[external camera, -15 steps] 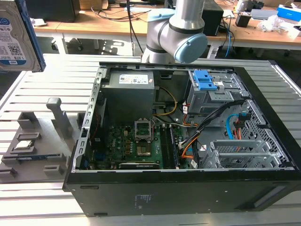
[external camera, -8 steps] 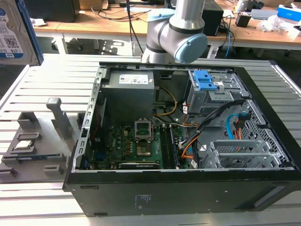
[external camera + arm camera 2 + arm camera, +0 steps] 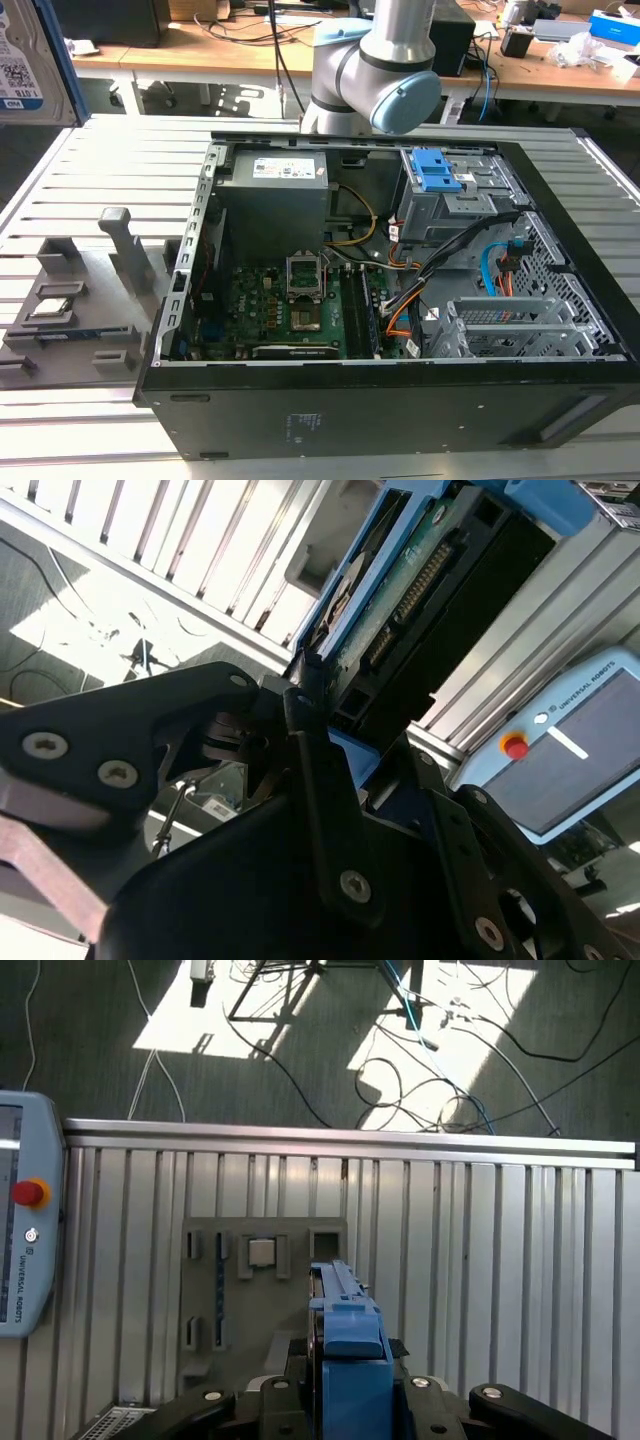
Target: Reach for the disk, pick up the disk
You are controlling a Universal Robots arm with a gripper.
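At the exterior view's upper left, the disk point(image 3: 20, 60) is hanging upright, well above the desk point(image 3: 110, 170) and off to one side of the open case point(image 3: 400, 410), its label facing the camera. In the first wrist view I'm looking down along its blue bracket point(image 3: 348, 1345), which is sitting edge-on in the tool point(image 3: 350, 1412), with the grey holder point(image 3: 215, 1280) and its chip point(image 3: 261, 1252) lying well below on the desk. In the second wrist view one black finger point(image 3: 305, 708) is pressing against the disk's edge beside the green board point(image 3: 415, 580). The contact faces are hiding behind the linkage, so I'm judging here, but the tool is looking closed down to the disk's thickness and carrying its weight. I'm reading the reach as done and the pick-up as in hand, the disk already clear of any support. Any move from here is calling for a firm squeeze, slow travel and room around the case wall.
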